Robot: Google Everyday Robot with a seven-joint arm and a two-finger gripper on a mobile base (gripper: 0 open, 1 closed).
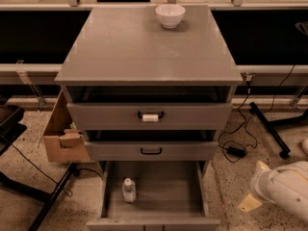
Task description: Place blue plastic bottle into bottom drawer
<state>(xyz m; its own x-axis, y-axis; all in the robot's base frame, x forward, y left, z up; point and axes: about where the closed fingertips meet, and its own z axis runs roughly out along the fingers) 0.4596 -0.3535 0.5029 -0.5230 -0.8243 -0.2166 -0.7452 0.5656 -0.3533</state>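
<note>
- Bottom drawer of the grey bench: pulled well out, plain grey inside.
- Blue plastic bottle: upright on the floor of that drawer, left of centre, near the left wall; white cap on top, touched by nothing.
- Gripper: low at the right, outside the drawer and beyond its right wall, over the speckled floor, well apart from the bottle; white arm behind it running off the right edge.
- Jaws: open.
- Middle drawer and top drawer: each out only slightly.
- White bowl: on the bench top, near the back edge.
- Cardboard box: on the floor against the left side of the bench.
</note>
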